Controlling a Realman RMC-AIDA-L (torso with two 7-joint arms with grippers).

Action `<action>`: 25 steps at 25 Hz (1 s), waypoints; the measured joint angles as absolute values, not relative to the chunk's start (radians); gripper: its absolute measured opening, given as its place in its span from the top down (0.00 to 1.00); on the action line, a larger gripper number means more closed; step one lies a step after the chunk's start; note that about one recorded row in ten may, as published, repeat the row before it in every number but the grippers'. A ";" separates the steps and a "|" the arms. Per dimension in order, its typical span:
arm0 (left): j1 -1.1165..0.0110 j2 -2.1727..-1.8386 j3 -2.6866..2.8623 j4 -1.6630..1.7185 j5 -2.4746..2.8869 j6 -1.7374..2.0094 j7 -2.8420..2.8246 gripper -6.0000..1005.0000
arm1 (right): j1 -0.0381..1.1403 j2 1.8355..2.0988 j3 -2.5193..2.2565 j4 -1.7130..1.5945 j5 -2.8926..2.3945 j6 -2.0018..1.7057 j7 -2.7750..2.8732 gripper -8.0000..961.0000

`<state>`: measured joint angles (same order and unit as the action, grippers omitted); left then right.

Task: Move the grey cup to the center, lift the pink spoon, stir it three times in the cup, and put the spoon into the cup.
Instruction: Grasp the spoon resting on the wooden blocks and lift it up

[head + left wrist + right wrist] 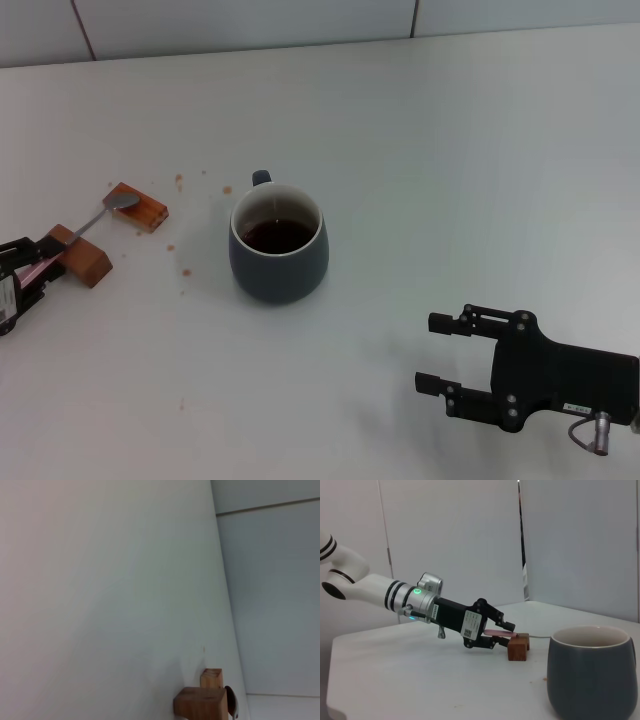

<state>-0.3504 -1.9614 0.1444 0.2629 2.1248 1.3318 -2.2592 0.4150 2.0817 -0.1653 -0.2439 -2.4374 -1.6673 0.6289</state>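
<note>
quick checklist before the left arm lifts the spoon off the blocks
1. Grey cup in the middle of the table, upright, dark liquid inside: ok.
2. Pink spoon bridging the two wooden blocks, bowl on the farther one: ok.
3. Left tool around the pink handle, one finger above and one below: ok. Firmly clamped: cannot tell.
4. Right tool open, low on the table, apart from the cup: ok.
5. Path from the blocks to the cup free of objects: ok; only small brown spots lie there.
</note>
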 joint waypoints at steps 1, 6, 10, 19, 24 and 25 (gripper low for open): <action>-0.350 -1.962 0.143 0.262 2.125 1.332 -2.252 0.67 | 0.415 2.082 -0.166 -0.244 -2.438 -1.667 0.629 0.29; -0.348 -1.962 0.139 0.260 2.120 1.346 -2.219 0.69 | 0.416 2.082 -0.168 -0.244 -2.437 -1.668 0.629 0.29; -0.344 -1.964 0.138 0.260 2.104 1.369 -2.203 0.76 | 0.416 2.082 -0.169 -0.241 -2.437 -1.667 0.629 0.29; -0.339 -1.967 0.138 0.259 2.085 1.412 -2.142 0.84 | 0.416 2.082 -0.169 -0.234 -2.438 -1.664 0.630 0.29; -0.336 -1.969 0.138 0.259 2.052 1.443 -2.108 0.86 | 0.417 2.082 -0.168 -0.234 -2.438 -1.664 0.630 0.29; -0.334 -1.972 0.138 0.259 2.040 1.454 -2.098 0.86 | 0.417 2.082 -0.168 -0.234 -2.438 -1.664 0.630 0.29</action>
<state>-0.3345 -1.9715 0.1380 0.2587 2.0404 1.4539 -2.0977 0.4170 2.0815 -0.1683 -0.2339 -2.4375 -1.6640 0.6299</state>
